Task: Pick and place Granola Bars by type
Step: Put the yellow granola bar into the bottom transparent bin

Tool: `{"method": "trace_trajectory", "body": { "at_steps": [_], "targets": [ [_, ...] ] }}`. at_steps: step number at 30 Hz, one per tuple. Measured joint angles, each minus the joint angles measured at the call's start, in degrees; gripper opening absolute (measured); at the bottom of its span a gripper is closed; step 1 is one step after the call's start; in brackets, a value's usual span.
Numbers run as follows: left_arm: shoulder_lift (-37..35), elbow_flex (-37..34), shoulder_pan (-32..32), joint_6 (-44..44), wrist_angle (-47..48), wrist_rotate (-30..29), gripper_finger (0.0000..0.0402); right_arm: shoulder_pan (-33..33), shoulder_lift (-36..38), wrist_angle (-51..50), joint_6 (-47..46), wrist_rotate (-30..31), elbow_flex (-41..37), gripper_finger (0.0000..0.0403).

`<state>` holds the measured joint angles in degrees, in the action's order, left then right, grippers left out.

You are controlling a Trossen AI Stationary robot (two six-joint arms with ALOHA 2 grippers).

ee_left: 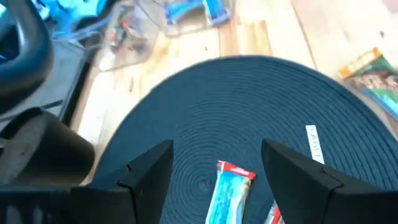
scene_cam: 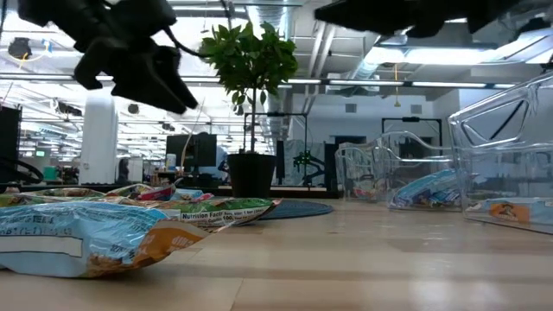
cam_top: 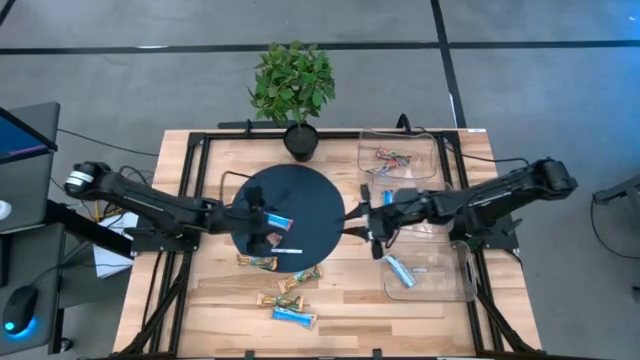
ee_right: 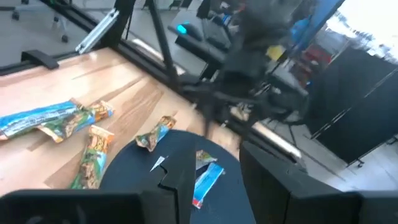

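A blue granola bar lies flat on the round dark mat. My left gripper hovers open over the mat's left part, its fingers standing either side of that bar without touching it. My right gripper hangs open above the mat's right edge, with nothing between its fingers. Several more granola bars lie on the wood near the front edge, green-brown ones and a blue one. Another blue bar lies in the near clear bin.
A thin white strip lies on the mat's near edge. Three clear bins stand on the right: a far one and a middle one with bars inside and a near one. A potted plant stands at the far edge, behind the mat.
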<state>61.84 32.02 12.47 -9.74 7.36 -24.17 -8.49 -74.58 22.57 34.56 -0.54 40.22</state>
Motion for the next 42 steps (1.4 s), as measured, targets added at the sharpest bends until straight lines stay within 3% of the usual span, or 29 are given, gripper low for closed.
{"method": "trace_trajectory", "body": {
  "at_steps": [5,9,15,28,42],
  "targets": [
    [-7.4,-4.6,0.1,-0.7,-2.5,-0.5,0.024,0.4,-8.6,-1.2,-5.6,-5.5,5.6,0.0118],
    [-11.2,-6.8,0.0,-0.8,-2.3,-2.2,0.024,1.6,-14.8,-9.4,-9.3,-13.6,10.9,0.0118],
    [-12.5,-7.0,0.0,-0.6,-1.6,-3.4,0.024,1.8,-24.2,-11.8,-10.2,-23.3,16.8,0.0127],
    [-12.5,-7.0,0.0,-0.6,-1.7,-5.2,0.024,1.8,-36.0,-11.8,-11.5,-23.5,22.8,0.024],
    [-12.5,-7.0,0.0,-0.4,-2.0,-6.4,0.024,1.9,-46.1,-10.3,-16.5,-28.5,29.3,0.024]
  ]
}}
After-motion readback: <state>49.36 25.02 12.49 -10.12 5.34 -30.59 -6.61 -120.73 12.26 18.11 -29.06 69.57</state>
